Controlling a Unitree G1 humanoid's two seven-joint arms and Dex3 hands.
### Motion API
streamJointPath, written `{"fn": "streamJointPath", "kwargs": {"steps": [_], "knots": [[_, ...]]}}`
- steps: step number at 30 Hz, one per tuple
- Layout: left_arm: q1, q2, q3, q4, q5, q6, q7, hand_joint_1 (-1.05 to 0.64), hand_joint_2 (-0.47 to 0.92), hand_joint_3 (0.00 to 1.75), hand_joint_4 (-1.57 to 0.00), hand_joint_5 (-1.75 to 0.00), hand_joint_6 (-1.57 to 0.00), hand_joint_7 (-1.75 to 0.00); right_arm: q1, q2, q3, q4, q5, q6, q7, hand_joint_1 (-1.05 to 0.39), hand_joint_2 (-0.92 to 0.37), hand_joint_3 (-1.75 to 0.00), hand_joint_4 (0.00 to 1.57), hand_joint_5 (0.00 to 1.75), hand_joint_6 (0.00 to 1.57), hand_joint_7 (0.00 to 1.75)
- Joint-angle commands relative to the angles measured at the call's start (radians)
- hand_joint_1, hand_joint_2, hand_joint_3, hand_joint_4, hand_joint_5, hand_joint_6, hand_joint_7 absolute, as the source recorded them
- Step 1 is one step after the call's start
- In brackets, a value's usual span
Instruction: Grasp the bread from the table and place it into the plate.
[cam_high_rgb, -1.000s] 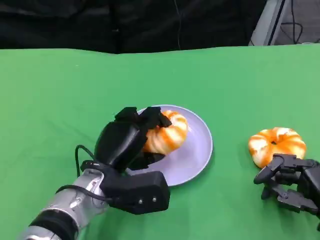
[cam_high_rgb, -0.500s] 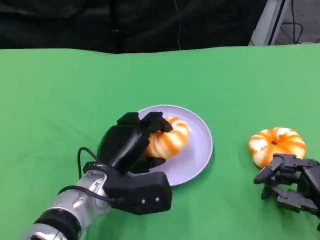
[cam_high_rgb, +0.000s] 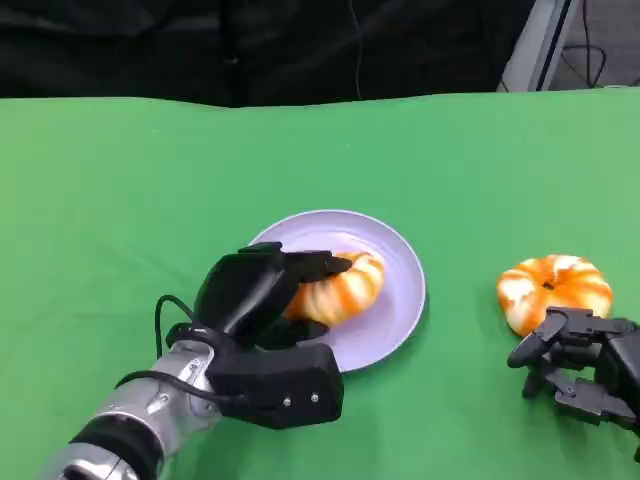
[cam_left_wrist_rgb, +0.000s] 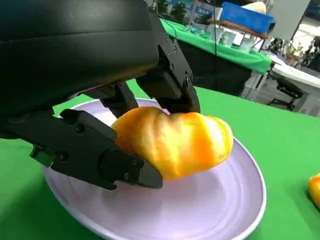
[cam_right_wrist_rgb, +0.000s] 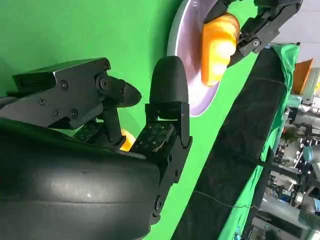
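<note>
Over the plate (cam_high_rgb: 400, 300) my left hand (cam_high_rgb: 255, 290) holds the bread (cam_high_rgb: 345, 285) low between its fingers, ready, I judge, to let go. My right hand (cam_high_rgb: 585, 365) rests on the green surface (cam_high_rgb: 150, 200), fingers apart around nothing.

Bright, even overhead light covers the green bench (cam_high_rgb: 120, 200), with a soft shadow beneath the plate (cam_high_rgb: 395, 320) toward 5 o'clock. The backdrop at 12 o'clock stays dim. In the left wrist view the bread (cam_left_wrist_rgb: 175, 140) is sharp and glossy, while the distant room blurs.
</note>
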Motion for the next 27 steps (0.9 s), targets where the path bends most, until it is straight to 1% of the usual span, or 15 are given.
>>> {"fn": "streamJointPath", "kwargs": {"steps": [1,4,6,9,10,11,13,14,18,22,27], "knots": [[-0.022,0.004,-0.007,0.019,0.001,0.013,-0.01,-0.23,0.92,0.22,-0.7,-0.69,-0.94,-0.03,0.012,-0.008,-0.009,-0.011,0.024,0.004,0.01,0.09,-0.81,-0.67,0.91,1.35,0.95,0.96],[-0.026,0.001,-0.015,0.03,0.011,0.026,0.006,-0.26,0.92,0.21,-0.68,-0.66,-0.91,-0.01,0.011,-0.01,-0.007,-0.01,0.017,-0.001,0.004,0.09,-0.8,-0.66,0.91,1.35,0.95,0.96],[-0.028,0.0,-0.019,0.034,0.014,0.035,0.008,-0.3,0.92,0.18,-0.71,-0.49,-0.87,0.0,0.011,-0.01,-0.007,-0.01,0.018,-0.001,0.005,0.09,-0.8,-0.66,0.9,1.35,0.95,0.96],[-0.029,0.0,-0.023,0.036,0.012,0.037,0.009,-0.32,0.92,0.18,-0.72,-0.43,-0.86,0.0,0.011,-0.01,-0.007,-0.009,0.018,-0.001,0.006,0.09,-0.8,-0.66,0.9,1.35,0.96,0.96],[-0.031,0.002,-0.031,0.034,0.022,0.054,0.008,-0.39,0.92,0.19,-0.69,-0.38,-0.82,0.0,0.011,-0.011,-0.005,-0.01,0.013,-0.003,-0.001,0.09,-0.8,-0.66,0.91,1.35,0.96,0.96],[-0.033,0.004,-0.037,0.033,0.029,0.068,0.007,-0.53,0.92,0.22,-0.65,-0.24,-0.72,0.0,0.011,-0.012,-0.004,-0.01,0.009,-0.004,-0.007,0.08,-0.8,-0.67,0.91,1.35,0.96,0.96],[-0.034,0.007,-0.045,0.031,0.036,0.08,0.009,-0.69,0.92,0.26,-0.61,-0.09,-0.62,0.0,0.011,-0.011,-0.004,-0.01,0.011,0.001,-0.005,0.08,-0.8,-0.67,0.91,1.35,0.96,0.95],[-0.034,0.008,-0.046,0.03,0.035,0.081,0.009,-0.72,0.92,0.27,-0.59,-0.07,-0.59,0.0,0.01,-0.011,-0.005,-0.01,0.012,0.003,-0.003,0.08,-0.8,-0.67,0.91,1.35,0.96,0.95],[-0.033,0.01,-0.044,0.024,0.031,0.087,-0.003,-0.81,0.92,0.33,-0.54,-0.01,-0.5,0.0,0.01,-0.008,-0.008,-0.01,0.021,0.001,0.008,0.08,-0.79,-0.68,0.91,1.35,0.96,0.95],[-0.034,0.013,-0.042,0.022,0.027,0.09,-0.014,-0.84,0.92,0.34,-0.52,0.0,-0.46,0.0,0.01,-0.01,-0.006,-0.01,0.016,0.0,0.003,0.08,-0.78,-0.69,0.9,1.35,0.96,0.95],[-0.036,0.016,-0.039,0.023,0.023,0.095,-0.031,-0.95,0.92,0.37,-0.5,0.0,-0.43,0.0,0.008,-0.009,-0.008,-0.008,0.021,0.003,0.011,0.07,-0.77,-0.71,0.91,1.36,0.96,0.95]]}}
